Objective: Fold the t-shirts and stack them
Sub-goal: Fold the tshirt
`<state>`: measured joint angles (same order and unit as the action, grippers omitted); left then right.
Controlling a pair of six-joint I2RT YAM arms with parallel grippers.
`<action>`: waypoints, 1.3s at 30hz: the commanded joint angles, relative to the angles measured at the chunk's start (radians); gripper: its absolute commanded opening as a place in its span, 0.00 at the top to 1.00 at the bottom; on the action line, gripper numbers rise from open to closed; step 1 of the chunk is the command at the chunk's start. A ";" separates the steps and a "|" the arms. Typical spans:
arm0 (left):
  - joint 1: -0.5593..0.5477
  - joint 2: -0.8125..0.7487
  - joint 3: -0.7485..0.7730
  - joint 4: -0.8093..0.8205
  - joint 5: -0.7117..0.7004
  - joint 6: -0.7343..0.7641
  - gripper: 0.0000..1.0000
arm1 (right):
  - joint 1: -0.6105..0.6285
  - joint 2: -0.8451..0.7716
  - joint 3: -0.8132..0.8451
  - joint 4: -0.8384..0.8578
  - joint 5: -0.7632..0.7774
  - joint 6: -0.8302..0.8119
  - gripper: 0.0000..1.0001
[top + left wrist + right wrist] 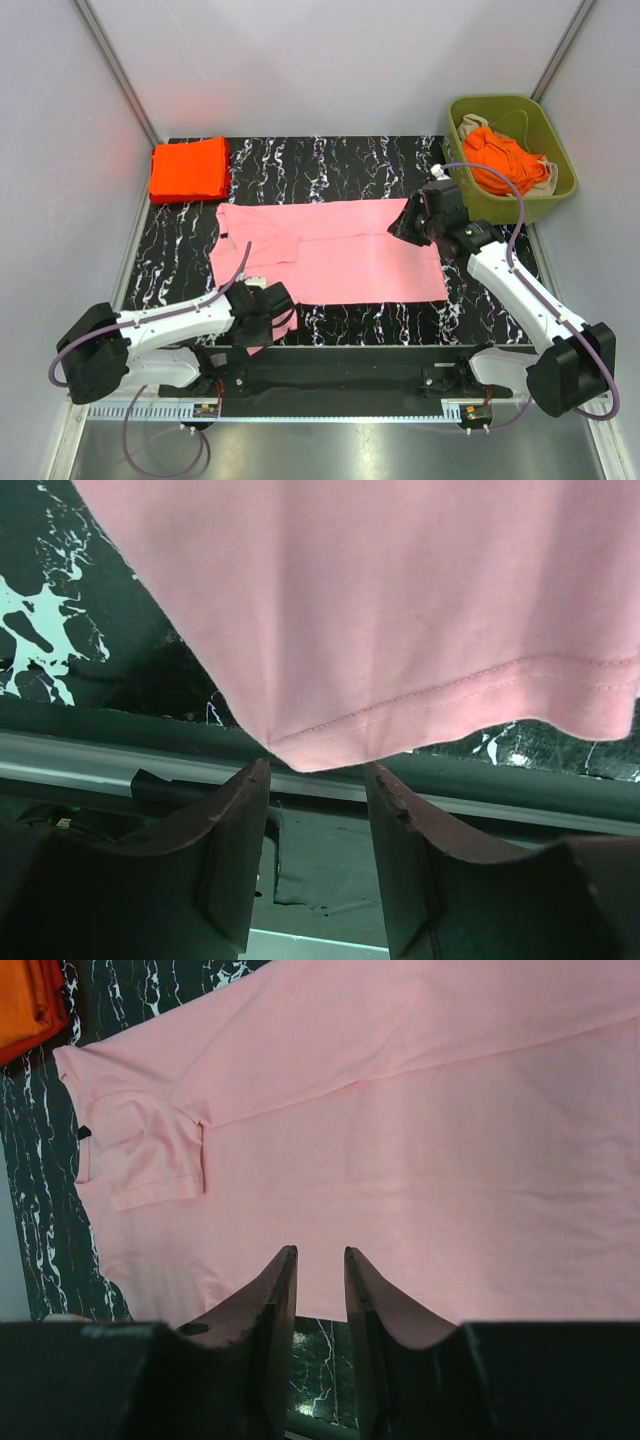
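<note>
A light pink t-shirt [340, 250] lies spread flat on the black marbled mat [300, 165], one sleeve folded in; it also shows in the right wrist view [420, 1140] with its dark neck label [83, 1132]. My left gripper [272, 306] is at the shirt's near left corner. In the left wrist view [315, 775] it is open, with the pink hem [400, 610] just past the fingertips. My right gripper [405, 222] hovers at the shirt's far right corner. In the right wrist view [320, 1255] its jaws stand slightly apart and hold nothing. A folded orange-red t-shirt [188, 168] lies at the mat's far left corner.
An olive-green bin [562, 185] at the far right holds a crumpled orange-red shirt [505, 160] and some beige cloth. Grey walls enclose the table on three sides. The metal rail of the arm bases [330, 375] runs along the mat's near edge.
</note>
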<state>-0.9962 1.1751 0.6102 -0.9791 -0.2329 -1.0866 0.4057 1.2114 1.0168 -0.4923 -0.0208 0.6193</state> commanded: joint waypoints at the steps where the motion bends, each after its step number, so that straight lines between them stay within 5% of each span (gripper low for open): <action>1: -0.005 0.003 -0.001 -0.017 -0.051 -0.047 0.52 | -0.002 -0.006 0.014 0.026 -0.018 0.007 0.67; 13: -0.015 0.023 -0.056 0.066 -0.031 -0.045 0.57 | -0.002 -0.016 0.008 0.029 -0.016 0.014 0.67; 15: -0.016 0.027 -0.061 0.077 -0.032 -0.041 0.64 | -0.004 -0.015 0.002 0.032 -0.018 0.017 0.67; 16: -0.016 0.031 -0.061 0.076 -0.032 -0.038 0.78 | -0.002 -0.016 0.002 0.029 -0.016 0.020 0.67; 20: -0.016 0.029 -0.035 0.063 -0.032 -0.022 1.00 | -0.004 -0.055 -0.033 -0.003 0.051 0.083 0.67; 32: -0.016 0.003 0.088 -0.073 -0.104 0.021 1.00 | -0.036 -0.283 -0.262 -0.204 0.291 0.417 0.68; 39: -0.016 -0.089 0.103 -0.087 -0.105 0.045 1.00 | -0.083 -0.268 -0.345 -0.270 0.346 0.569 0.68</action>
<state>-1.0096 1.1362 0.6846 -1.0359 -0.3008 -1.0618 0.3416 0.9310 0.6815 -0.7280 0.2401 1.0832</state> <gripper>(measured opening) 0.009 0.311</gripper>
